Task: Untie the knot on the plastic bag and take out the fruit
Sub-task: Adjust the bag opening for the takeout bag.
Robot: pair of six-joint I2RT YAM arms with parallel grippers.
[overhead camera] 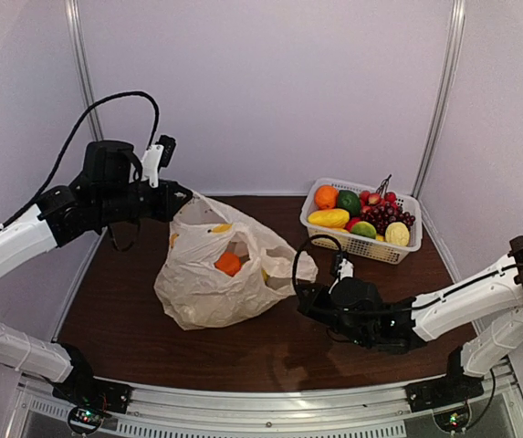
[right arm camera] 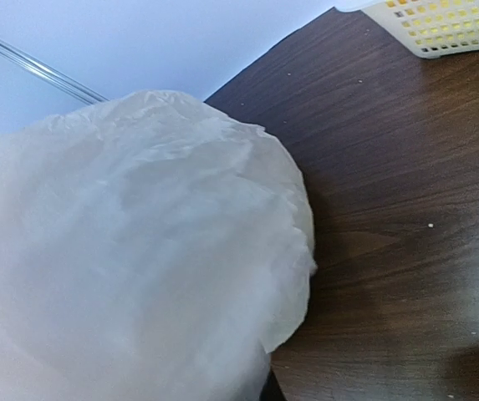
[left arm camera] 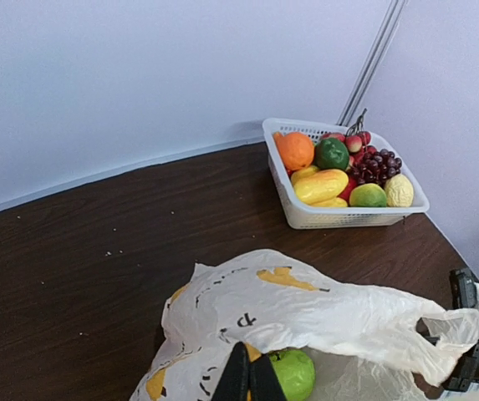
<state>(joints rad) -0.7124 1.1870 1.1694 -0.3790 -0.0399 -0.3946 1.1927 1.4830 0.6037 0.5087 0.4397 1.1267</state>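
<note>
The cream plastic bag [overhead camera: 206,292] lies mid-table with its mouth stretched open between my two grippers. No knot shows. My left gripper [overhead camera: 182,201] is raised at the bag's top left edge and shut on the plastic; in the left wrist view its fingertips [left arm camera: 250,378] pinch the bag [left arm camera: 306,305] beside a light green fruit [left arm camera: 295,373]. An orange fruit [overhead camera: 228,264] shows inside the bag. My right gripper [overhead camera: 305,294] sits low at the bag's right edge, apparently shut on it. In the right wrist view the bag [right arm camera: 130,251] covers the jaws.
A white lattice basket [overhead camera: 361,245] stands at the back right, holding an orange, a green fruit, a yellow mango, purple grapes and others; it also shows in the left wrist view [left arm camera: 339,217]. White walls enclose the brown table [overhead camera: 270,356].
</note>
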